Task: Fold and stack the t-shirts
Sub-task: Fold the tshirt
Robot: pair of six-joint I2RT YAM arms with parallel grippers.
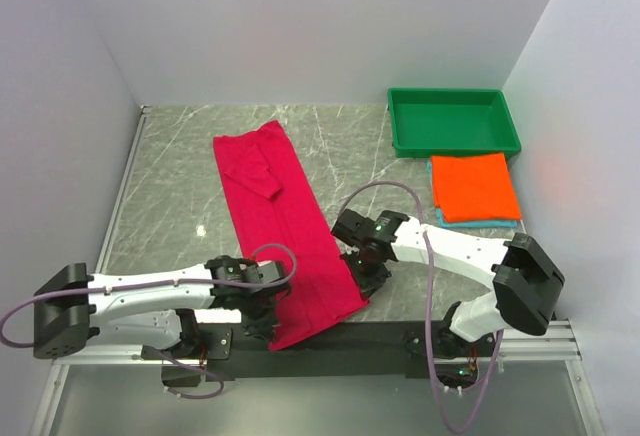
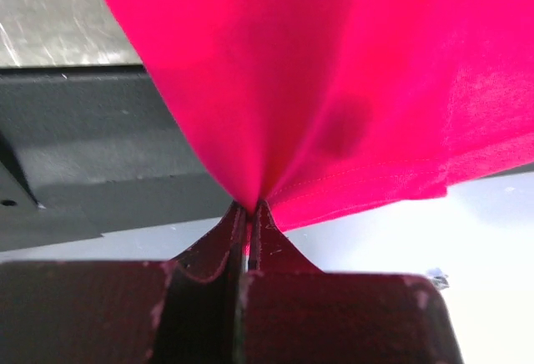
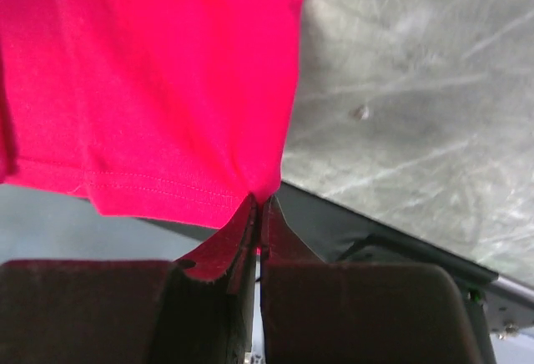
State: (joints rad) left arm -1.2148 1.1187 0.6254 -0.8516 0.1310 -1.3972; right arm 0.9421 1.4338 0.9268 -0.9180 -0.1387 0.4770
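The crimson-pink t-shirt (image 1: 285,226) lies as a long folded strip down the middle of the table, its near hem hanging over the front edge. My left gripper (image 1: 262,318) is shut on the strip's near left corner (image 2: 250,201). My right gripper (image 1: 362,278) is shut on the near right corner (image 3: 263,197). In both wrist views the cloth fans out from between the closed fingertips. A folded bright orange t-shirt (image 1: 475,186) rests on a folded teal t-shirt (image 1: 443,221) at the right, just in front of the tray.
A green plastic tray (image 1: 455,141) stands at the back right by the wall. The black mounting rail (image 1: 400,334) runs along the table's near edge under both arms. White walls close in the table on three sides.
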